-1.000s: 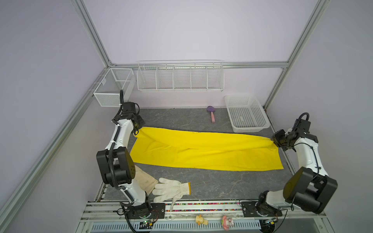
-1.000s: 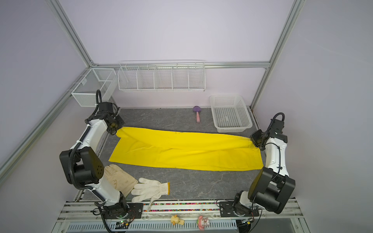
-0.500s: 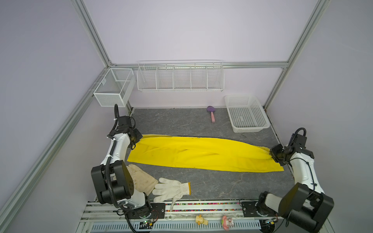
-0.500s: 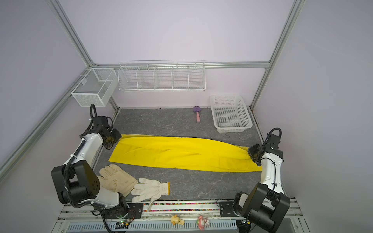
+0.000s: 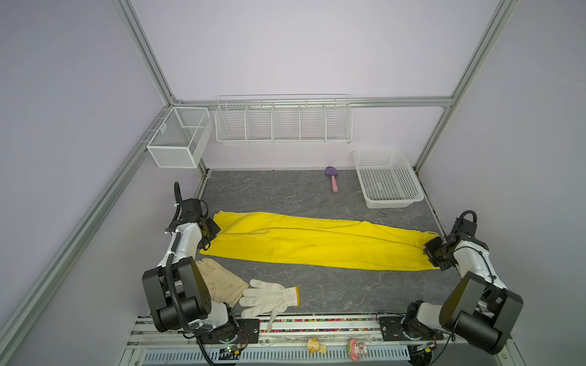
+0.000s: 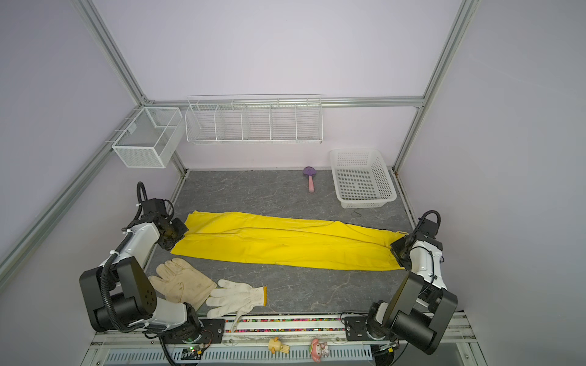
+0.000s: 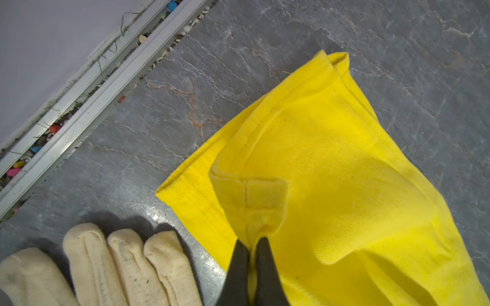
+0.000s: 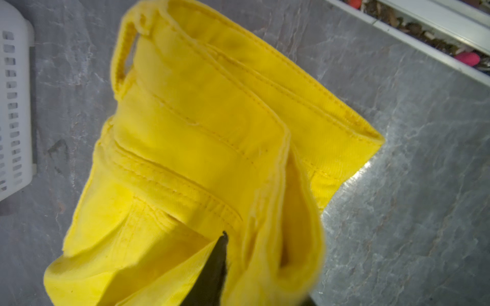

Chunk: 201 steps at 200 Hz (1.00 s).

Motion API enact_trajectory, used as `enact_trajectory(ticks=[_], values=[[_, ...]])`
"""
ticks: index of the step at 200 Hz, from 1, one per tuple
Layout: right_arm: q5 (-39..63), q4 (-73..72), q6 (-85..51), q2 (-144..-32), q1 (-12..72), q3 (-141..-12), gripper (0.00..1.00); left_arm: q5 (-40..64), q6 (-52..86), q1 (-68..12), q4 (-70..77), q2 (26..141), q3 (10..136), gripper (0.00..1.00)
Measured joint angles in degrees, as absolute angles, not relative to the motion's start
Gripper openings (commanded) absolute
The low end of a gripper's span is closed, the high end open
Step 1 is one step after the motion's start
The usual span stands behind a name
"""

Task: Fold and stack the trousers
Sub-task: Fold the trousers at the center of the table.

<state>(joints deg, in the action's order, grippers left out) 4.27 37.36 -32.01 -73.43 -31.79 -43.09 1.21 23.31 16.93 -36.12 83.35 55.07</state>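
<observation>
- Bright yellow long cloth trousers [image 5: 317,244] lie flat, left to right.
- Left gripper [image 7: 252,246] pinched tight on left hem.
- Right gripper [image 5: 432,253] at right waistband; opening and hold unclear.

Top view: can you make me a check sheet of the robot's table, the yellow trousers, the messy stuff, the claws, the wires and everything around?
Surface: grey marbled tabletop, nothing spilled.
Job's things: yellow trousers, stretched long between the two arms, not stacked.
Clutter: cream leather-like glove touching a knitted glove at the front; purple-headed tool at the back.
Grippers: left gripper shut on a trouser hem; right gripper at the waistband, cloth hides one finger, grip unclear.
Cables: black cable looping over each wrist, off the cloth.
Surroundings: white plastic basket, wire shelf, mesh box, lilac walls.
</observation>
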Motion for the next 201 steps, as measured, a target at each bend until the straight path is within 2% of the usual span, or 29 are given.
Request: enact_trajectory(ticks=[32,52,186,201], values=[[3.2,37.78,-31.42,-72.18,-31.81,-41.3,0.3,2.11,23.33,17.54,-36.05,83.35,54.74,0.0],[2.57,38.26,-31.24,-70.43,-31.86,-41.23,0.35,2.44,23.31,18.0,-36.29,83.35,54.76,0.0],[-6.79,43.59,-31.42,-69.89,-32.88,-42.22,0.34,0.69,22.24,18.17,-40.66,81.58,55.07,0.0],[-7.2,43.75,-31.44,-70.46,-32.97,-42.68,0.36,0.69,22.24,18.2,-40.69,81.58,55.07,0.0]])
